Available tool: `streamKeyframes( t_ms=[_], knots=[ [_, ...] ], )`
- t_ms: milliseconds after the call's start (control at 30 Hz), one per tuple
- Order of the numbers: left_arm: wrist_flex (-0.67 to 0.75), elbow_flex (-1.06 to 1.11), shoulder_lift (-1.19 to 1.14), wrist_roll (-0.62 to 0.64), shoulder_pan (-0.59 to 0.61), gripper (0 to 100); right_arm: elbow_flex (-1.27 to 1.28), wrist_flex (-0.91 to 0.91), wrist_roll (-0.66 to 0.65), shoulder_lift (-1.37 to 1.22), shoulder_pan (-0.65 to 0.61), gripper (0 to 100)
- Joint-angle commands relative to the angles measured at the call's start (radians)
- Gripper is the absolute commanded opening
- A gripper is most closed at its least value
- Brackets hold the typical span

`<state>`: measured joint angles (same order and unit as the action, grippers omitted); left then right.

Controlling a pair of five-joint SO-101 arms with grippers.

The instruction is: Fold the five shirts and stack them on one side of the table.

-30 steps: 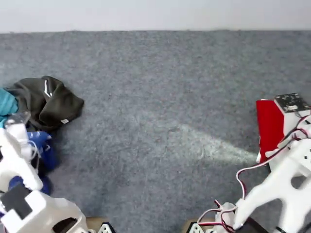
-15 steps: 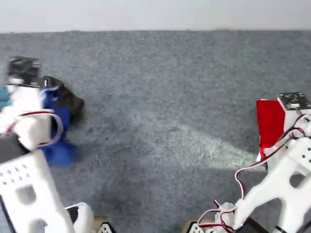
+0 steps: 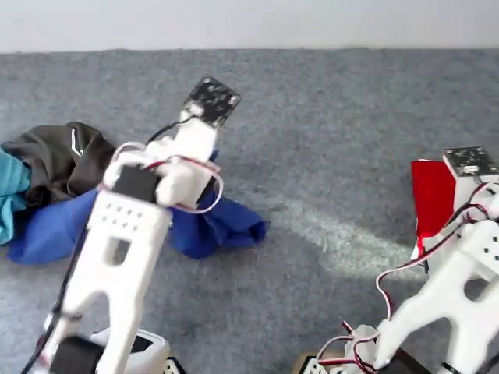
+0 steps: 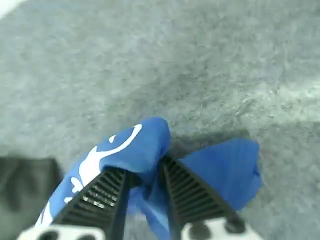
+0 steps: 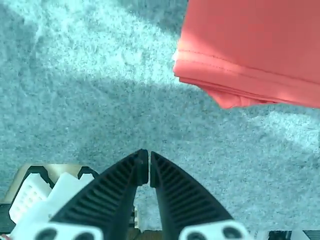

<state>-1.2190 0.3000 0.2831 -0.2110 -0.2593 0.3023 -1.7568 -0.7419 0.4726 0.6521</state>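
- The left gripper is clamped on a bunched fold of the blue shirt. The shirt lies left of the table's centre and trails back toward the left edge.
- The dark shirt and teal shirt lie crumpled at the left edge, touching the blue shirt's tail.
- The red shirt is folded and sits at the right edge.
- The right gripper has its jaws together and holds nothing. It hangs above bare table near the red shirt's hem.
- Open grey surface spans the middle and runs to the far edge.
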Motion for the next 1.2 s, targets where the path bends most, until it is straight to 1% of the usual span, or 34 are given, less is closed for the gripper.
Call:
streamKeyframes(
  t_ms=[0, 67, 133, 200, 333, 433, 500, 533, 633, 733, 800, 967, 1067, 1167],
  knots=[
    [0.041, -0.114, -0.193, 0.005, -0.014, 2, -0.005, -0.039, 0.012, 0.038, -0.007, 0.9],
    [0.023, -0.2, -0.311, 0.005, -0.005, 5, -0.005, -0.039, 0.012, 0.038, -0.007, 0.9],
    [-0.037, -0.311, -0.411, 0.011, 0.02, 11, 0.008, -0.039, 0.012, 0.038, -0.008, 0.9],
    [-0.138, -0.446, -0.483, 0.011, 0.04, 15, 0.031, -0.038, 0.012, 0.038, -0.008, 0.9],
    [-0.342, -0.699, -0.555, 0.005, 0.052, 15, 0.074, -0.038, 0.012, 0.038, -0.019, 0.9],
    [-0.462, -0.848, -0.554, 0.008, 0.072, 15, 0.077, -0.038, 0.014, 0.033, -0.094, 0.9],
    [-0.534, -0.931, -0.554, 0.009, 0.094, 15, 0.077, -0.038, 0.029, 0.031, -0.18, 0.9],
    [-0.539, -0.949, -0.552, 0.012, 0.114, 15, 0.077, -0.036, 0.054, 0.03, -0.228, 0.9],
    [-0.537, -0.934, -0.496, 0.02, 0.189, 15, 0.081, -0.022, 0.153, 0.018, -0.406, 0.9],
    [-0.537, -0.852, -0.405, 0.011, 0.255, 15, 0.078, 0.015, 0.213, -0.042, -0.572, 1.0],
    [-0.537, -0.766, -0.331, 0.011, 0.313, 15, 0.077, 0.05, 0.247, -0.104, -0.661, 3.2],
    [-0.534, -0.527, -0.133, 0.003, 0.483, 15, 0.072, 0.159, 0.321, -0.289, -0.816, 16.3],
    [-0.532, -0.409, -0.018, -0.034, 0.588, 15, 0.015, 0.202, 0.324, -0.381, -0.892, 15.7],
    [-0.526, -0.326, 0.075, -0.06, 0.684, 15, -0.091, 0.197, 0.324, -0.464, -0.961, 14.3]
  ],
)
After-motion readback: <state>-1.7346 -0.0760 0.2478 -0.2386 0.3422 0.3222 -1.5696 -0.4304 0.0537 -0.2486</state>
